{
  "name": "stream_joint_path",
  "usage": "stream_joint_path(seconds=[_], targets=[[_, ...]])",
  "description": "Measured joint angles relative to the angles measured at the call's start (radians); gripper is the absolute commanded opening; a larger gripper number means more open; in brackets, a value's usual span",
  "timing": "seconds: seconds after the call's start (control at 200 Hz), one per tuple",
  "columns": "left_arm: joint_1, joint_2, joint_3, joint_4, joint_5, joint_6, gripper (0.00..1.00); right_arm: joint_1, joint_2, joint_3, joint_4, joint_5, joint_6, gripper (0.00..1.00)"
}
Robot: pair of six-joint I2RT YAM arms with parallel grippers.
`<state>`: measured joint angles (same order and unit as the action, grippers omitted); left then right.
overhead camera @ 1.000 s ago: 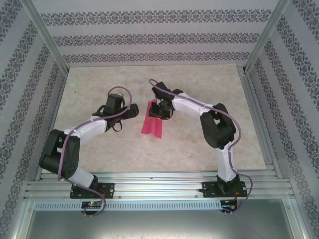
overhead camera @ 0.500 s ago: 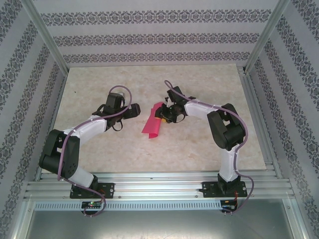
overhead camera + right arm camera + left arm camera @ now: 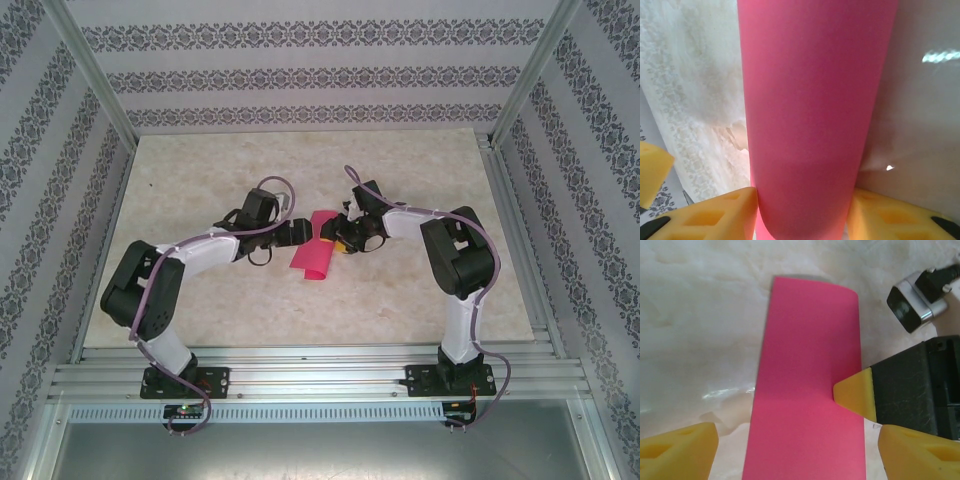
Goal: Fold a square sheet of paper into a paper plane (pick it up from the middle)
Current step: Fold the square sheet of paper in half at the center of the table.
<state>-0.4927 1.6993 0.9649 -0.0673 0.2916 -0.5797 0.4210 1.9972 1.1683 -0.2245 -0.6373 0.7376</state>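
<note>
The square sheet of paper is bright pink and folded over into a long strip on the table's middle. My right gripper is at its right end. In the right wrist view the sheet bows up like a half tube between the yellow fingers, touching both, so the right gripper is about half open around it. My left gripper stands open at the sheet's left side. In the left wrist view the sheet lies between my left gripper's spread fingertips without touching them. One right finger presses the sheet's edge.
The marbled tabletop has free room ahead of and beside both arms. Aluminium rails and patterned walls close it in on three sides. The right wrist's camera housing sits close beyond the sheet.
My left arm has swung right until its gripper straddles the sheet. The right gripper has shifted right and lower with the sheet, and its jaws have widened a little.
</note>
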Motion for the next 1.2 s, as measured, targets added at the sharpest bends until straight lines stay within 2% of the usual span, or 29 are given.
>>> stream_joint_path(seconds=[0.215,0.315,0.43,0.584,0.654,0.849,1.199], targets=[[-0.034,0.095,0.050,-0.001,0.010,-0.031,0.73,-0.005,-0.010,-0.006,-0.003,0.000,-0.029,0.56],[-0.040,0.104,0.065,-0.004,0.011,-0.040,0.68,-0.010,-0.015,-0.006,-0.014,0.010,-0.032,0.62],[-0.053,0.108,0.074,-0.002,0.006,-0.050,0.67,-0.011,-0.029,-0.005,-0.046,0.035,-0.041,0.63],[-0.064,0.124,0.076,-0.001,0.011,-0.066,0.63,-0.011,-0.054,-0.004,-0.113,0.084,-0.060,0.59],[-0.072,0.136,0.071,-0.001,0.008,-0.077,0.63,-0.011,-0.056,0.007,-0.154,0.104,-0.072,0.51],[-0.082,0.123,0.056,-0.008,-0.022,-0.088,0.64,-0.011,-0.058,0.017,-0.219,0.142,-0.105,0.50],[-0.084,0.029,0.051,-0.039,-0.146,-0.105,0.63,-0.011,-0.058,0.044,-0.283,0.150,-0.169,0.52]])
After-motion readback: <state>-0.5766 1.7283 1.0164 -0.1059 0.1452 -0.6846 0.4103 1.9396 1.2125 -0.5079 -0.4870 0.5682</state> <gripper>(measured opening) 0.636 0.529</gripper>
